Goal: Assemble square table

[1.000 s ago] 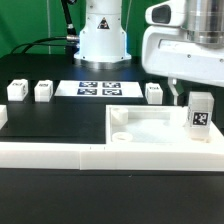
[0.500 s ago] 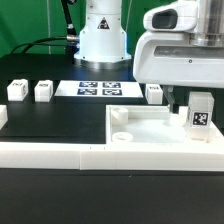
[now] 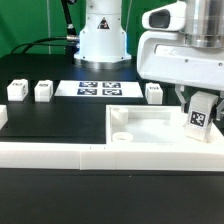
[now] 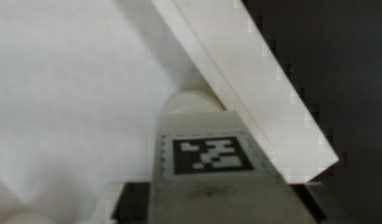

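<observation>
Black tabletop (image 3: 50,120) carries all parts. Robot base (image 3: 100,35) stands at the rear centre.

Rail fence (image 3: 50,152), long, low and white, runs along the front edge of the work area.

Square slab (image 3: 160,128) lies flat on the exterior view's right, its front edge just behind the rail fence. Two round holes show near its corner towards the exterior view's left. In the wrist view the slab (image 4: 72,90) fills most of the picture, with its edge running diagonally against the dark tabletop (image 4: 339,60).

Marker board (image 3: 98,88) lies flat in front of the robot base.

Jaws hang over the slab's near corner on the exterior view's right, partly closed, straddling the tagged leg block (image 3: 201,115). One dark finger (image 3: 186,98) sits against the block's side; the other is on the opposite side. Cannot tell whether the grip is firm.

That block (image 4: 209,155) rests on the slab, slightly tilted, tag facing outward, close to the slab's edge.

Loose leg blocks: far-left leg (image 3: 15,90) and its neighbour leg (image 3: 43,90) on the exterior view's left, well apart from the slab; rear leg (image 3: 153,93) just behind the slab.
</observation>
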You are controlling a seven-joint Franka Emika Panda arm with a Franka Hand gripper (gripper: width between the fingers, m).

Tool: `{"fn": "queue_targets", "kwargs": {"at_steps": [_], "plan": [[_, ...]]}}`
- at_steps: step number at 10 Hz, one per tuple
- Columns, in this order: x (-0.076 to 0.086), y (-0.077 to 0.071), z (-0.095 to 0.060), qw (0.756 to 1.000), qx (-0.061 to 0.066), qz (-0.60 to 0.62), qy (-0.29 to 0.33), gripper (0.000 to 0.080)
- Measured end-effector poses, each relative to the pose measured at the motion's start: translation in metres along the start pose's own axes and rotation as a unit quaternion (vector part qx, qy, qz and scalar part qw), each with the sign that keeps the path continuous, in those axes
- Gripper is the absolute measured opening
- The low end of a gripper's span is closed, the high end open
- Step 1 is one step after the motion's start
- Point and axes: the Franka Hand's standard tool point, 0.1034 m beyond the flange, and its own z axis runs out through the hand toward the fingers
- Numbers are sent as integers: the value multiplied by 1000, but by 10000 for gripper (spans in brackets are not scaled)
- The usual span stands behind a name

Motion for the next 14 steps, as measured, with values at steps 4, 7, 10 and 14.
{"fn": "queue_targets", "kwargs": {"at_steps": [4,7,10,14], "plan": [[-2,3,1,955,29,293,21,288],[-2,4,2,874,67,481,-10,290],[-3,3,3,891,67,450,-8,535],[-6,1,1,981,60,185,10,648]]}}
